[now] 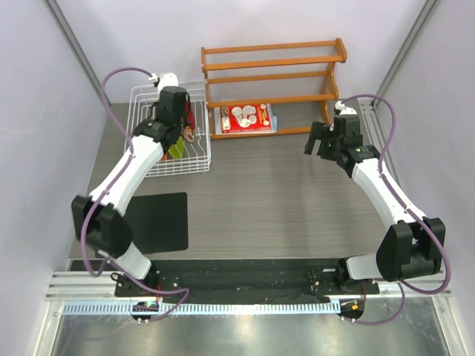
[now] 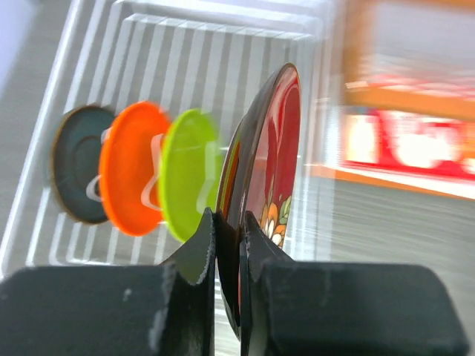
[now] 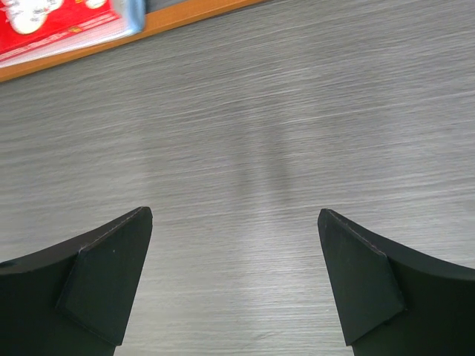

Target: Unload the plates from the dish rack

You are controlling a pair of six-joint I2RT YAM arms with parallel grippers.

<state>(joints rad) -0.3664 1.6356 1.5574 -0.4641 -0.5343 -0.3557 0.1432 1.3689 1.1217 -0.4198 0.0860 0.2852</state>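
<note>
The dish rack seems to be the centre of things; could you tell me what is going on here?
The left hand is shut on the rim of the dark red floral plate, on edge at the dish rack. The lime green plate, orange plate and dark teal plate stand upright in it. The right hand is open over the table, holding nothing.
</note>
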